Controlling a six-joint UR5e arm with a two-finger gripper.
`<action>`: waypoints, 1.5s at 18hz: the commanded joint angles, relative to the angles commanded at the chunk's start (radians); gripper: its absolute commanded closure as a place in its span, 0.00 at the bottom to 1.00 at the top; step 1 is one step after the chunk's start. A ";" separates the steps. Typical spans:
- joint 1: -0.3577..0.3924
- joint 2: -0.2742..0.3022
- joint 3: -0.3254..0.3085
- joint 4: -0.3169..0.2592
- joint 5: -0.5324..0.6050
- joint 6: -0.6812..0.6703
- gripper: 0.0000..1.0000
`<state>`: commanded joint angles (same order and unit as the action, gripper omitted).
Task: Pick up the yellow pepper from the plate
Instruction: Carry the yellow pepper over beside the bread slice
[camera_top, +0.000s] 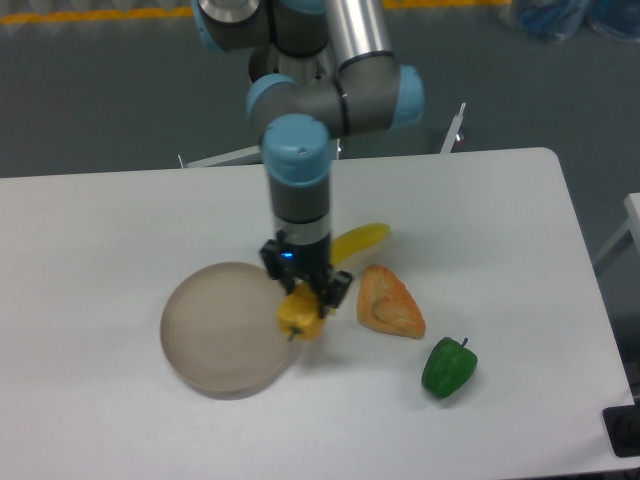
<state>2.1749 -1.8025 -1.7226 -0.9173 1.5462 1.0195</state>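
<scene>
A white bench (120, 220) fills most of the view, its far edge meeting a grey floor (100, 90) with a yellow-orange line (90, 14) along the top edge and something blue (575, 18) at 1 o'clock in the corner.

On or above the bench there is one plate (215, 345), one yellow pepper (299, 316), one banana (362, 239), one orange wedge-shaped piece (391, 302) and one green pepper (449, 367). The plate sits at about 8 o'clock from the bench's middle; the wedge lies just right of centre, the green pepper at 4 o'clock from it, well apart. The banana pokes out at 2 o'clock from behind the arm (298, 190).

The arm comes down from 12 o'clock, and its gripper (305, 298) hangs over the plate's 3 o'clock rim. The jaws are drawn in narrowly, clamped on the top of the yellow pepper. The pepper hangs over that rim, overlapping it in view; it is lifted clear of the dish.
</scene>
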 joint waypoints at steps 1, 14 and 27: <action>0.026 0.009 0.001 0.000 0.000 0.033 0.63; 0.115 0.009 0.047 0.005 -0.006 0.114 0.63; 0.114 0.002 0.069 0.003 0.002 0.114 0.63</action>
<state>2.2887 -1.8009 -1.6537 -0.9142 1.5478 1.1336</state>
